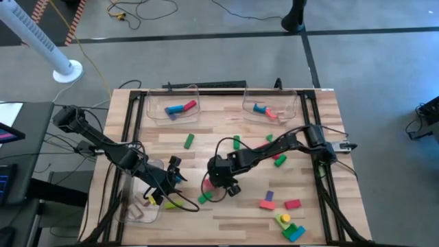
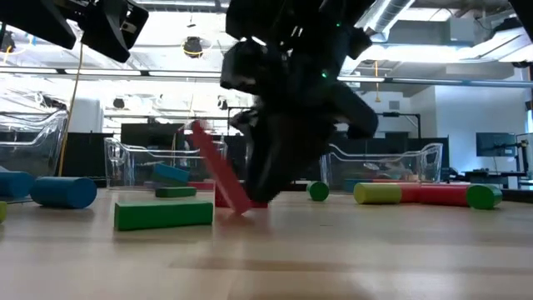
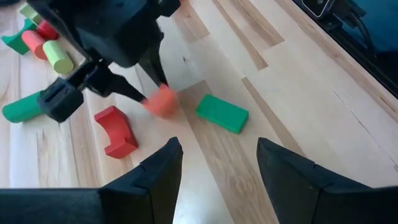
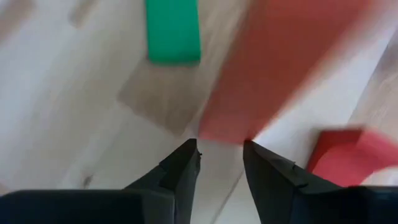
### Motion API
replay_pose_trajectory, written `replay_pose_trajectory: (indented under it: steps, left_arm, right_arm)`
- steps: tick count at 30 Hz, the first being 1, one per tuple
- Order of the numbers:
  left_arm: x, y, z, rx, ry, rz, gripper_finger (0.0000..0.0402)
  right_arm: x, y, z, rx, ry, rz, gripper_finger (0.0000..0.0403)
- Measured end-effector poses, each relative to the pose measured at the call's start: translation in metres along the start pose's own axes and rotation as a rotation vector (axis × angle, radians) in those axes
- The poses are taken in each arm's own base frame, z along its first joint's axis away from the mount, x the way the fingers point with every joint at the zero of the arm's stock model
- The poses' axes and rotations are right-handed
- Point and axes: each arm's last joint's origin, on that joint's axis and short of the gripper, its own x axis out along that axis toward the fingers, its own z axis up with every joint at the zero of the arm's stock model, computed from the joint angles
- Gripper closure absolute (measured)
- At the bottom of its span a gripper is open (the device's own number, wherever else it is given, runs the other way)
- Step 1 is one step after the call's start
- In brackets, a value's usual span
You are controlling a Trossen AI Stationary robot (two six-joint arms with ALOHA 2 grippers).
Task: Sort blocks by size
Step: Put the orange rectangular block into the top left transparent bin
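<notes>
Your right gripper (image 1: 221, 180) is down at the middle of the table (image 1: 226, 219), and the piece that matters is the flat salmon-red plank (image 2: 218, 178) at its fingertips. In the low view that plank stands tilted, its lower end touching the wood and its upper end leaning away from the gripper body; its long axis runs steeply up rather than lying flat. In the right wrist view the plank's near end sits just ahead of the two fingertips, centred on the gap between them. The fingers are narrowed but with a clear gap, and you cannot tell from these views whether they pinch the plank or only touch it. Any lift depends on that: if the end is only nudged, the plank will probably tip over.

The plank is thin, broad and smooth-faced, paler than the red arch block (image 3: 115, 130) lying just beside it. A green rectangular block (image 3: 222, 113) rests flat nearby, apart from both.

Your left gripper (image 1: 167, 180) waits just to the left, fingers spread with nothing between them, near the clear bin (image 1: 140, 202) at the table's front-left corner. It is close, but the right arm is the one already on the plank.

Other blocks lie scattered at front right, and a few already sit in the two clear bins at the back.
</notes>
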Motion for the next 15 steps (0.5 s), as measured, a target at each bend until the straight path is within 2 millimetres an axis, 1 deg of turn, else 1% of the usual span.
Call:
replay_pose_trajectory:
  steps: [4, 7, 10, 15]
  left_arm:
    - [-0.0001, 0.0000, 0.0008, -0.002, -0.007, 0.000, 0.0200]
    - [0.0000, 0.0000, 0.0007, -0.009, -0.007, 0.000, 0.0200]
    - [-0.0001, 0.0000, 0.0007, -0.012, -0.007, 0.000, 0.0200]
    - [-0.0001, 0.0000, 0.0008, -0.003, -0.007, 0.000, 0.0200]
  right_arm:
    - [-0.0067, 0.0032, 0.0112, -0.020, -0.069, -0.034, 0.0245]
    - [-0.0045, 0.0068, 0.0092, -0.004, -0.047, -0.022, 0.0242]
    - [-0.0047, 0.0050, 0.0075, 0.039, -0.036, -0.021, 0.0236]
    - [-0.0050, 0.0023, 0.0089, 0.063, -0.056, -0.034, 0.0211]
